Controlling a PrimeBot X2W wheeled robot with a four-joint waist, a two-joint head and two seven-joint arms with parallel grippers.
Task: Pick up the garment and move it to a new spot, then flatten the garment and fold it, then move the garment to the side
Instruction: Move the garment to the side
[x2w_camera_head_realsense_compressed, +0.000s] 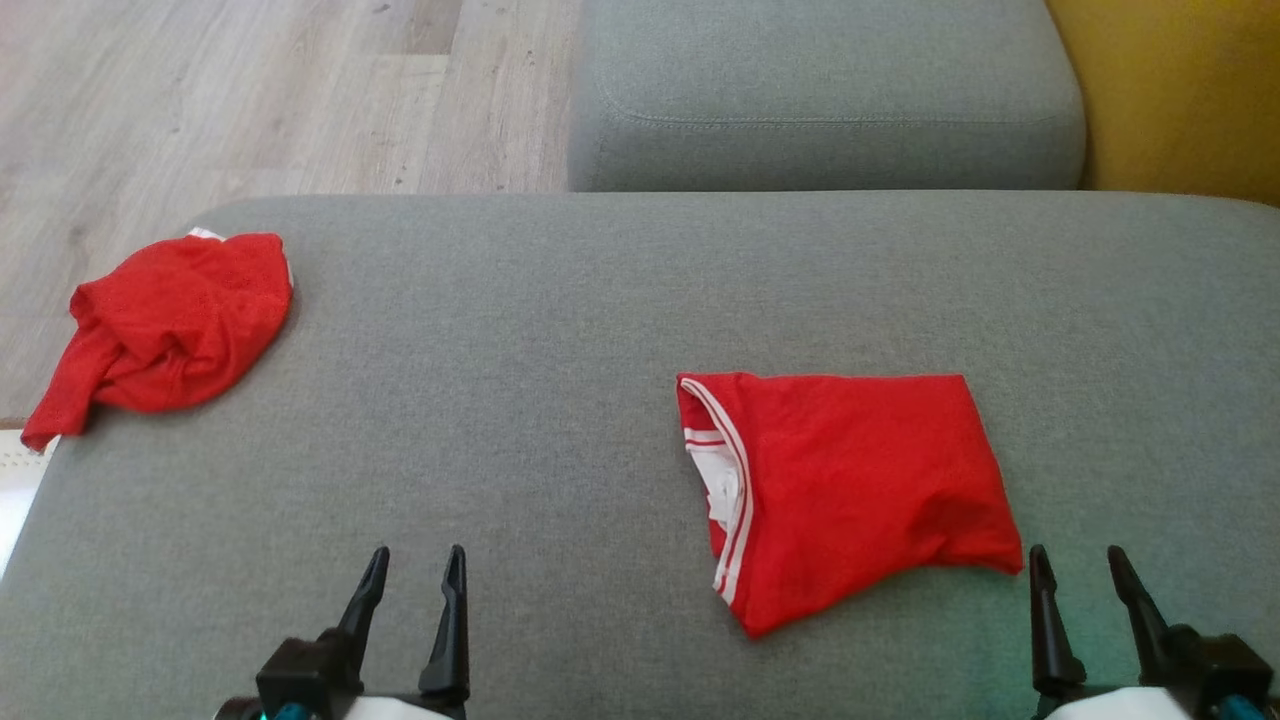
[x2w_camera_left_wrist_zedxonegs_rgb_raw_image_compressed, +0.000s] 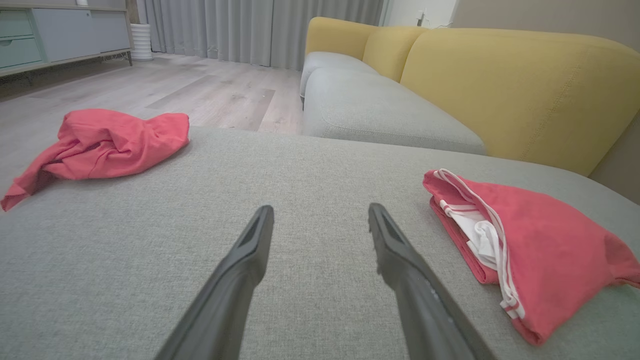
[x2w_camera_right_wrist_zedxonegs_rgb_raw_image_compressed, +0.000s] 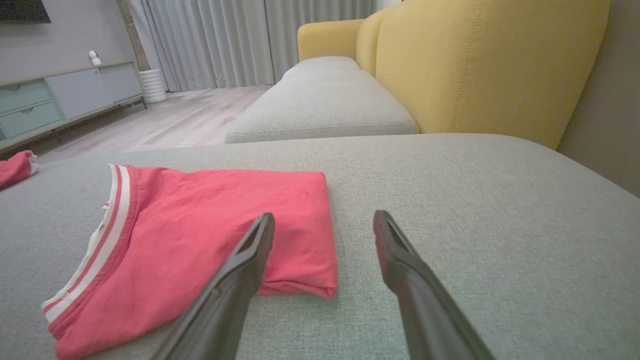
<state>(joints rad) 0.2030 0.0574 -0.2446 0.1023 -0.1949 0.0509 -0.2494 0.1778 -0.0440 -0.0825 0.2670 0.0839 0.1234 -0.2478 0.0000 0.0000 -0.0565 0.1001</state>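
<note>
A folded red garment (x2w_camera_head_realsense_compressed: 850, 485) with white striped trim lies flat on the grey cushion (x2w_camera_head_realsense_compressed: 560, 360), right of centre; it also shows as the folded garment (x2w_camera_left_wrist_zedxonegs_rgb_raw_image_compressed: 535, 250) and folded garment (x2w_camera_right_wrist_zedxonegs_rgb_raw_image_compressed: 200, 240) in the wrist views. A second red garment (x2w_camera_head_realsense_compressed: 170, 320) lies crumpled at the cushion's far left edge, one corner hanging over; the crumpled garment (x2w_camera_left_wrist_zedxonegs_rgb_raw_image_compressed: 105, 145) appears in the left wrist view too. My left gripper (x2w_camera_head_realsense_compressed: 415, 570) is open near the front edge, holding nothing. My right gripper (x2w_camera_head_realsense_compressed: 1080, 570) is open just right of the folded garment's near corner, apart from it.
A second grey cushion (x2w_camera_head_realsense_compressed: 820, 90) lies beyond the near one. A yellow sofa back (x2w_camera_head_realsense_compressed: 1180, 90) rises at the right. Wood floor (x2w_camera_head_realsense_compressed: 250, 90) lies to the far left, with a low cabinet (x2w_camera_left_wrist_zedxonegs_rgb_raw_image_compressed: 60, 35) and curtains (x2w_camera_left_wrist_zedxonegs_rgb_raw_image_compressed: 250, 25) beyond.
</note>
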